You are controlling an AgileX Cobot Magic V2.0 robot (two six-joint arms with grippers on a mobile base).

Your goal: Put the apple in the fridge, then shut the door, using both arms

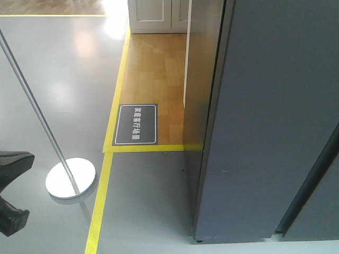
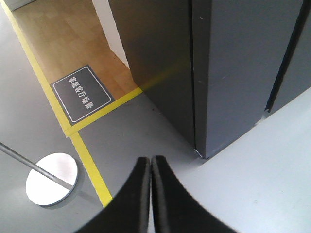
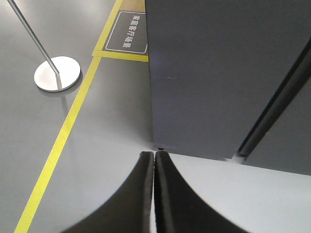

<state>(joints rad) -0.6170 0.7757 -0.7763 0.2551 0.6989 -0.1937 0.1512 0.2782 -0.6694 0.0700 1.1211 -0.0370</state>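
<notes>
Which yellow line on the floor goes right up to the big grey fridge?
The short crosswise yellow line below the black floor sign. It runs sideways to the fridge; the long yellow line passes the round metal stand base.

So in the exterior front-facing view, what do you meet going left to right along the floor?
Round stand base → yellow floor tape → dark floor sign → dark grey fridge.

Unevenly bright indoor light, sharp focus throughout. Strong white glare on glossy grey floor (image 1: 63,79) at top of front view, blown out near cabinet (image 1: 159,16). Soft shadow under round stand base (image 1: 70,178). Mild wide-angle tilt in both wrist views.
</notes>
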